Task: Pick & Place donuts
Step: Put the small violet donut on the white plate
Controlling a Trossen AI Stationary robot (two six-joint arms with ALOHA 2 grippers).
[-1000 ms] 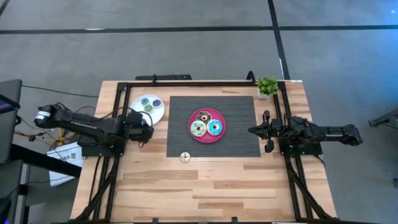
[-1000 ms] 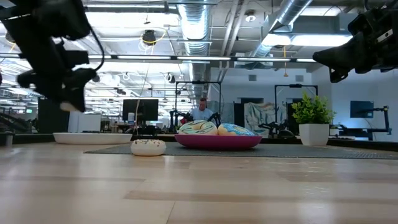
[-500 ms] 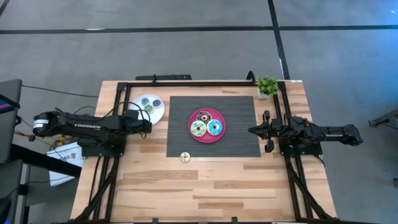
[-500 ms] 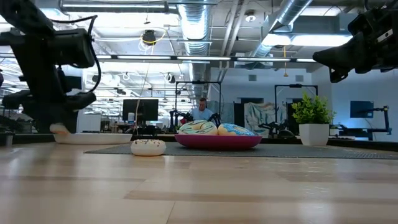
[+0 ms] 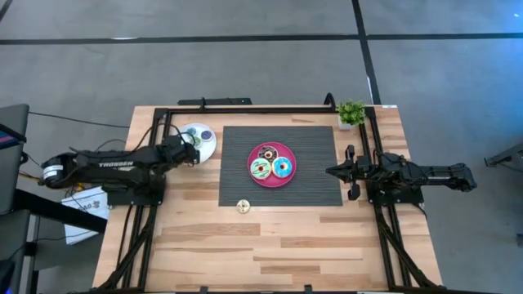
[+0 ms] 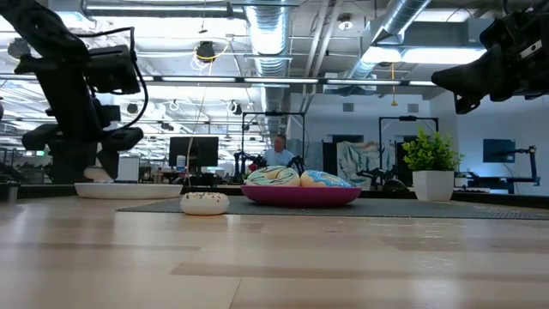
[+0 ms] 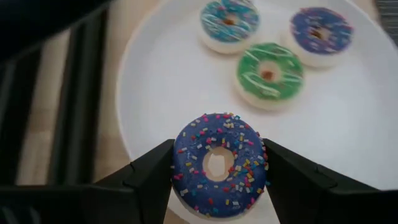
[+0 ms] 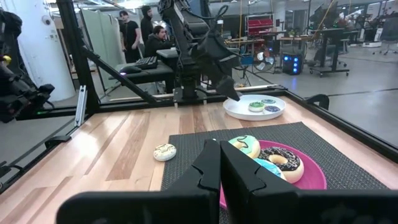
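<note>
The left wrist view gives what the other views cannot: the left gripper (image 7: 219, 165) has its jaws closed on a tiny dark-blue sprinkled donut (image 7: 219, 163), one finger pressed to each side of it, held over the near edge of the white plate (image 7: 348, 130). Three more tiny donuts lie on that plate: a light-blue one (image 7: 230, 22), a green one (image 7: 269, 73) and a purple-blue one (image 7: 318, 34). From above, the held donut is hidden under the arm, and only the plate (image 5: 204, 149) shows at the mat's 9 o'clock side, with the left gripper (image 5: 189, 149) over its edge.

The left arm lies stretched low across the table's (image 5: 278, 245) left edge, its wrist reaching toward the plate. In the low view the left gripper (image 6: 96, 170) hangs just above the white plate (image 6: 129, 190).

The pink plate (image 5: 272, 180) sits in the middle of the dark mat (image 5: 315, 192) and carries three larger donuts: chocolate-brown (image 5: 266, 153) at 12 o'clock, pale green (image 5: 261, 169) at 8 o'clock, light blue (image 5: 283, 168) at 4 o'clock. A tiny cream donut (image 5: 243, 206) lies on bare wood just off the mat's 6 o'clock edge; the low view shows it (image 6: 204, 202) flat on the table.

The right gripper (image 5: 351, 172) waits at the mat's 3 o'clock edge, arm held level above the table, its jaws pressed together and empty in the right wrist view (image 8: 219, 168). A potted plant (image 5: 351, 113) stands at the table's far right corner.
</note>
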